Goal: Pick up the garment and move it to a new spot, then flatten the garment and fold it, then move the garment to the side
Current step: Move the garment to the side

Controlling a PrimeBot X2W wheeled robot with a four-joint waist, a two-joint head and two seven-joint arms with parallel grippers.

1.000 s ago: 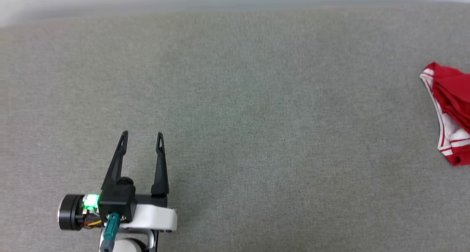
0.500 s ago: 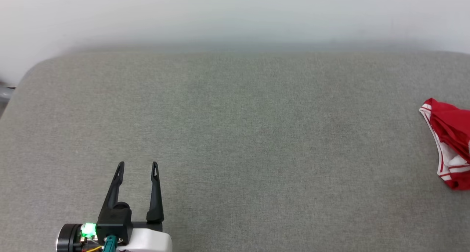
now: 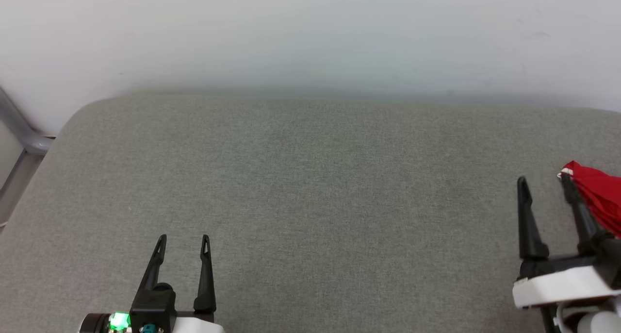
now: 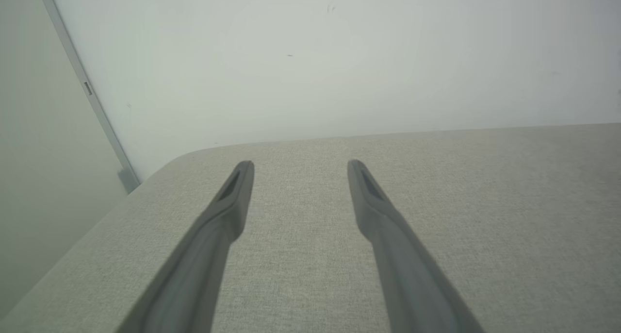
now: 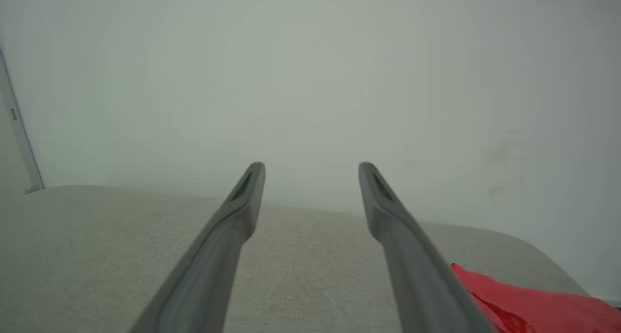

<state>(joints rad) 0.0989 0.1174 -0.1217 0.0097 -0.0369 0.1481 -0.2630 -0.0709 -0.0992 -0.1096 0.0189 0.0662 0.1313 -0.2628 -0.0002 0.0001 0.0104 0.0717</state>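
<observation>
Garment (image 3: 594,197): a red bunched heap on the grey fabric surface (image 3: 310,187), at the far right edge of the head view and cut off by that edge.
Garment, pointing: the visible tip, with a sliver of white trim, points up and left toward the wall (image 3: 310,32). From there the red cloth widens down and to the right.
Garment, long axis: cannot be told, as too little of it is in view.
Garment, right wrist view: red folds (image 5: 533,304) lie at the lower right, just beside the right-hand finger.
Right gripper (image 3: 543,180): jaws wide apart with nothing between them. Its outer finger crosses the garment's left edge in the head view; whether they touch cannot be told.
Left gripper (image 3: 184,238): jaws apart and empty, over bare fabric at the lower left, well apart from the garment.
Count: one garment, two grippers, two dark fingers on each.
Surroundings: a grey metal bar (image 3: 19,129) stands by the surface's left corner.
</observation>
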